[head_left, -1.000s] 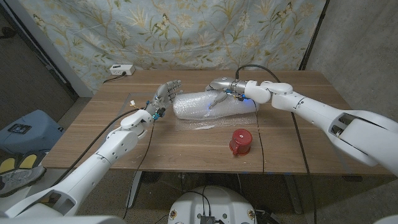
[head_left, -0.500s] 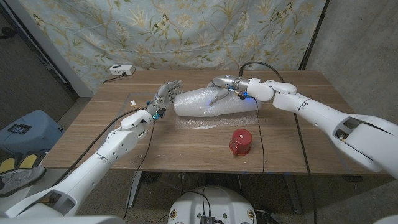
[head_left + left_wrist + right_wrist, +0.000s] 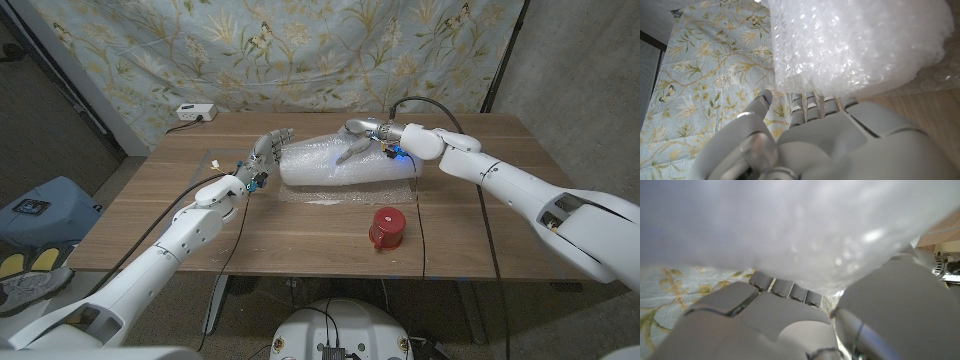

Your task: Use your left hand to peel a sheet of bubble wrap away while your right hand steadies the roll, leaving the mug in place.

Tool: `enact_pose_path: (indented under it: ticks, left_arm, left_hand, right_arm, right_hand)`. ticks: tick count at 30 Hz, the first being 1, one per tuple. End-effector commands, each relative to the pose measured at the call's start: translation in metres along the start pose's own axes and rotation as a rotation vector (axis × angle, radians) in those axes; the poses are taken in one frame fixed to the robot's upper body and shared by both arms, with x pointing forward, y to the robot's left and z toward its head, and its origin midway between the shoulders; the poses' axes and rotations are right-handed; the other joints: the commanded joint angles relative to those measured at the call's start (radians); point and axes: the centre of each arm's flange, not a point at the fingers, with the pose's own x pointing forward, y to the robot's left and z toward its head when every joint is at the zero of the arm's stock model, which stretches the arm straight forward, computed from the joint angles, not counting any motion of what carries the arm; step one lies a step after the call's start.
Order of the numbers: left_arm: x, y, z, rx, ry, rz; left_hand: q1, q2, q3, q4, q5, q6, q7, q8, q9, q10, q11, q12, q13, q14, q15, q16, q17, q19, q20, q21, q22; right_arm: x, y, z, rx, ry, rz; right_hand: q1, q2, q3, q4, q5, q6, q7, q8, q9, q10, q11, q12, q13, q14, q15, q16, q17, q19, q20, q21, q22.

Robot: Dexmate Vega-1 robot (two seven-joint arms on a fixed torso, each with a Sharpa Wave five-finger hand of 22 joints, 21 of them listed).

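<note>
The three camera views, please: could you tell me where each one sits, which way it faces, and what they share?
Head view: on the robot's head, looking down at the table; both arms, left robot hand, right robot hand, red mug.
Left wrist view: behind the left robot hand, facing the bubble wrap roll.
Right wrist view: behind the right robot hand, pressed close to the roll.
Shared: the roll.

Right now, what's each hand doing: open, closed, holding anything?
Left hand: open, fingers at the end of the bubble wrap roll, no grip visible.
Right hand: closed, gripping the top of the roll.
</note>
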Motion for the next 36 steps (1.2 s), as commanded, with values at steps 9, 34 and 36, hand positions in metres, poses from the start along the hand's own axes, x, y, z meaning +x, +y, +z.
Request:
enact_pose_path:
  ticks: [9,34,36]
  left_arm:
    - [0.001,-0.002,-0.001,-0.001,0.006,-0.004]
    - [0.005,-0.003,0.002,0.008,0.012,-0.019]
    - [0.006,-0.003,0.002,0.009,0.013,-0.020]
  left_hand:
    - [-0.007,-0.003,0.000,-0.008,0.004,0.005,-0.001,-0.003,0.001,0.001,0.005,-0.006,0.004,0.009,0.000,-0.003,0.004,0.009,-0.005,0.003,0.005]
    - [-0.007,-0.002,0.000,-0.009,0.004,0.004,-0.002,-0.004,0.001,0.004,0.006,-0.007,0.004,0.011,0.000,-0.003,0.004,0.010,-0.004,0.002,0.005]
    - [-0.007,-0.002,0.000,-0.009,0.004,0.004,-0.001,-0.004,0.001,0.003,0.006,-0.007,0.004,0.011,0.000,-0.003,0.004,0.010,-0.005,0.002,0.005]
  right_arm:
    - [-0.009,-0.005,-0.008,0.092,0.027,-0.022]
    - [-0.027,-0.012,-0.022,0.143,0.088,-0.090]
    - [-0.029,-0.012,-0.024,0.148,0.094,-0.097]
  right_hand:
    - [0.197,0.175,-0.011,0.001,0.005,0.011,0.003,-0.001,0.001,0.018,-0.017,0.001,0.008,0.013,-0.063,-0.010,0.007,-0.005,-0.011,0.014,-0.002]
    - [0.215,0.182,-0.028,0.005,0.004,0.013,0.004,-0.008,0.001,0.023,-0.014,-0.005,0.003,0.020,-0.063,-0.026,0.012,-0.014,-0.007,0.027,-0.008]
    - [0.217,0.182,-0.029,0.005,0.003,0.014,0.004,-0.008,0.001,0.022,-0.014,-0.005,0.006,0.022,-0.063,-0.026,0.013,-0.015,-0.006,0.028,-0.009]
